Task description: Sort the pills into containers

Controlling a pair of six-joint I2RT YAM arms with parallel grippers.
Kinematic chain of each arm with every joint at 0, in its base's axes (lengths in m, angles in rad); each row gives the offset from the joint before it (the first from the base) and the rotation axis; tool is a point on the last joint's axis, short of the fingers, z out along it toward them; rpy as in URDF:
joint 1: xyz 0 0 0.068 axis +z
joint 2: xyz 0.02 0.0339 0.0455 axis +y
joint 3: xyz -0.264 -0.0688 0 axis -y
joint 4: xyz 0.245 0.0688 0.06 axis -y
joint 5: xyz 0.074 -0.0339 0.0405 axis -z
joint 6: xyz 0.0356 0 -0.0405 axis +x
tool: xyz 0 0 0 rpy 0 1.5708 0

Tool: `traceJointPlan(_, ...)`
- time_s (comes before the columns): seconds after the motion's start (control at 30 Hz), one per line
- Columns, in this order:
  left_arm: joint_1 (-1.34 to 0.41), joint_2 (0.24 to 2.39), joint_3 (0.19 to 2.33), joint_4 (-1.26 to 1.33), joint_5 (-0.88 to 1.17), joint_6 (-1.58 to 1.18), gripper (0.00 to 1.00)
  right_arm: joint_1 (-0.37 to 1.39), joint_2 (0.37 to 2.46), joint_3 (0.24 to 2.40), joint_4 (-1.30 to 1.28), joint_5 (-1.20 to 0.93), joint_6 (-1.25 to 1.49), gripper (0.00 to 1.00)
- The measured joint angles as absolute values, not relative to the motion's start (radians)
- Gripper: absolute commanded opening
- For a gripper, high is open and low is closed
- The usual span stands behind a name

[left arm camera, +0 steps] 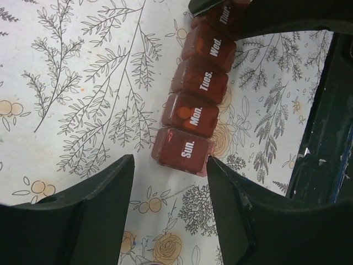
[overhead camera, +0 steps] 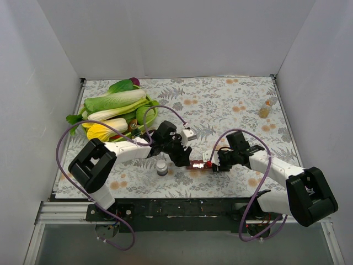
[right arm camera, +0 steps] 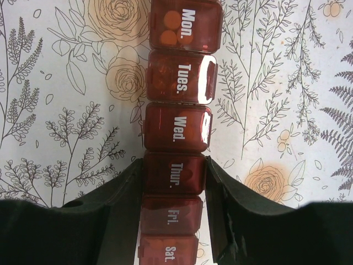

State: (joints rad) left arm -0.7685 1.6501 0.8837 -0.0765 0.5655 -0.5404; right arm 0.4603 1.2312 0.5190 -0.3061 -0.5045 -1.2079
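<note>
The containers are a dark red translucent strip [overhead camera: 198, 164] of day-labelled lidded compartments lying on the floral table, all lids down. In the right wrist view the strip [right arm camera: 177, 83] runs from Mon. to Sat., with orange pills showing inside Mon. My right gripper [right arm camera: 174, 172] is shut on it, its fingers pressing both sides of the Thur. compartment. In the left wrist view the strip [left arm camera: 196, 94] shows Sun. to Thur. My left gripper [left arm camera: 171, 165] is open at the Sun. end, its right fingertip [left arm camera: 218, 168] touching that compartment's corner. From above, my left gripper [overhead camera: 185, 158] and my right gripper [overhead camera: 212, 163] sit at opposite ends.
A small grey bottle with a white cap [overhead camera: 161, 167] stands just left of the strip, under the left arm. A small yellowish bottle [overhead camera: 265, 110] stands at the far right. A green basket of vegetables [overhead camera: 116, 113] fills the back left. White walls enclose the table.
</note>
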Motion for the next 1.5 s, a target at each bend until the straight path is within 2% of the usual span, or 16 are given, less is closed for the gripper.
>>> traceJointPlan(0.1, -0.761, 1.657, 0.887, -0.076, 0.542, -0.564, 0.55, 0.46, 1.231, 0.519, -0.306, -0.505, -1.208, 0.14)
traceJointPlan(0.27, -0.76, 1.664, 0.888, -0.066, 0.527, -0.584, 0.71, 0.461, 1.231, 0.519, -0.306, -0.505, -1.208, 0.14)
traceJointPlan(0.5, -0.773, 1.569, 0.787, 0.0, 0.54, -0.499, 0.82, 0.461, 1.237, 0.521, -0.305, -0.509, -1.208, 0.14)
traceJointPlan(0.7, -0.843, 1.541, 0.758, 0.035, 0.485, -0.388, 0.82, 0.46, 1.239, 0.521, -0.304, -0.512, -1.207, 0.15)
traceJointPlan(0.93, -0.877, 1.56, 0.758, 0.07, 0.384, -0.332, 0.78, 0.46, 1.239, 0.522, -0.304, -0.512, -1.207, 0.15)
traceJointPlan(1.5, -0.874, 1.583, 0.774, 0.061, 0.266, -0.389, 0.71, 0.46, 1.24, 0.522, -0.304, -0.512, -1.205, 0.14)
